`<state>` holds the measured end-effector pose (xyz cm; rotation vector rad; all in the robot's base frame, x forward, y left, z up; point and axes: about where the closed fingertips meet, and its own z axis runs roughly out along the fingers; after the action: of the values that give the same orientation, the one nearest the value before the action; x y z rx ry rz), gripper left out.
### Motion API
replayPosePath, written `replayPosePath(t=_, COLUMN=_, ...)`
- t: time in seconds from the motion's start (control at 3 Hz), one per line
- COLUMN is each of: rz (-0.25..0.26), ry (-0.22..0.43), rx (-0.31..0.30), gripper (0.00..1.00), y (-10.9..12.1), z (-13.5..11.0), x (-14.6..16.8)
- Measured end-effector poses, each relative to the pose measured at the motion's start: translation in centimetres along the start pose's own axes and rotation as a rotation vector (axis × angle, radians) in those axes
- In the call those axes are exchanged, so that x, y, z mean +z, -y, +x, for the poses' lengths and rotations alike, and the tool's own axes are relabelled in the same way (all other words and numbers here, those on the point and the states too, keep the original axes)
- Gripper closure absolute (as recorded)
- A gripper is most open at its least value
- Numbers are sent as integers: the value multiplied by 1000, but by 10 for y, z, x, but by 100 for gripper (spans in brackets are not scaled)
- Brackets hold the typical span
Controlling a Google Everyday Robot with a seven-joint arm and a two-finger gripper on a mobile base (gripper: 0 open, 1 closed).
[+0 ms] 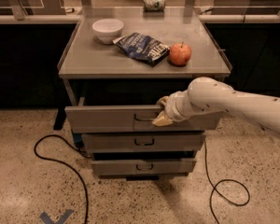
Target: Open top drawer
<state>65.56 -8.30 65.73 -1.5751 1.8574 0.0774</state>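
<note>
The top drawer (102,118) is a wide grey metal drawer under the cabinet's tabletop (93,59). It stands partly pulled out, with a dark gap showing behind its front panel. Its small dark wire handle (143,118) sits at the centre of the front. My gripper (161,112), at the end of the white arm coming in from the right, is against the drawer front just right of the handle, at the panel's top edge.
Two narrower drawers, middle (116,142) and bottom (116,167), are closed below. On top lie a white bowl (107,29), a chip bag (142,46) and an apple (180,54). Black cables lie on the floor at the left (60,160) and the right (228,190).
</note>
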Motion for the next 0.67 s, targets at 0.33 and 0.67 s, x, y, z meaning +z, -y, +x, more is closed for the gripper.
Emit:
replayPosePath(t=0.33, rz=0, ry=0, rx=0, gripper=100, y=1, z=-1, x=-2)
replayPosePath(t=0.67, rz=5, ry=2, rx=-2, gripper=100, y=-11, z=2, x=-5)
